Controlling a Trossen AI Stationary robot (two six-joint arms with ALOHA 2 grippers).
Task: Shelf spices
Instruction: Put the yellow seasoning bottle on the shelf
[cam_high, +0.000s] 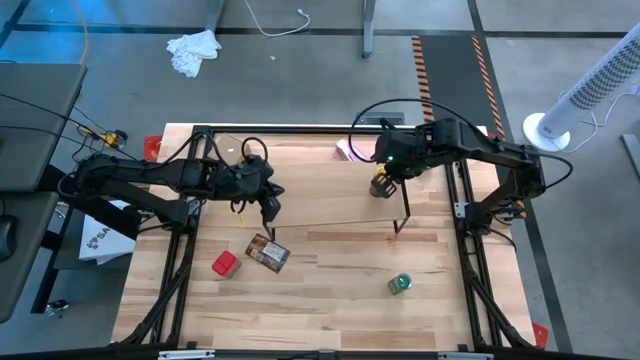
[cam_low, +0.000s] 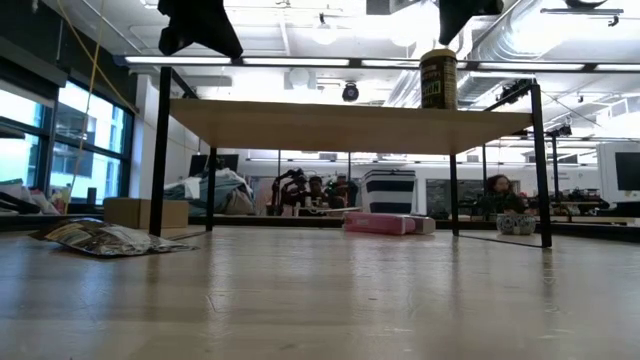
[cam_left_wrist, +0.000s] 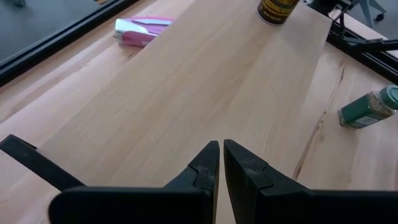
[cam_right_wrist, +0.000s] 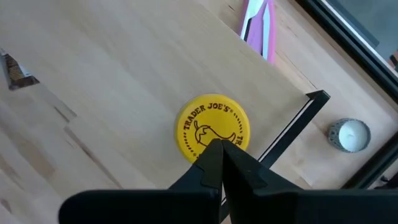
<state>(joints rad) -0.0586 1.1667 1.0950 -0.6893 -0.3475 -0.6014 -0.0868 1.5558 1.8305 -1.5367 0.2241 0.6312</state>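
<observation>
My right gripper (cam_right_wrist: 221, 148) hangs just above the shelf (cam_high: 330, 190), its fingers pressed together on nothing, their tips right over the near edge of the yellow jar (cam_right_wrist: 213, 128). That jar stands upright on the shelf's plank top close to the end with the black leg, directly below my right hand and not held by it. Beyond that end of the shelf, on the table (cam_high: 340, 310), lies a small round silver tin (cam_right_wrist: 349, 134), and behind the shelf's long back edge a pink-purple packet.

My left gripper (cam_left_wrist: 221, 155) hovers over the opposite end of the plank, fingers closed and empty too. Past it, along the plank, I see the yellow jar at the far end, and off to the side on the table the green-lidded jar (cam_left_wrist: 367, 108) stands upright. Down on the table on my left hand's side, the flat orange-brown packet (cam_high: 267, 252) rests just beside the red boxy container (cam_high: 224, 264), the packet right by the shelf's leg
</observation>
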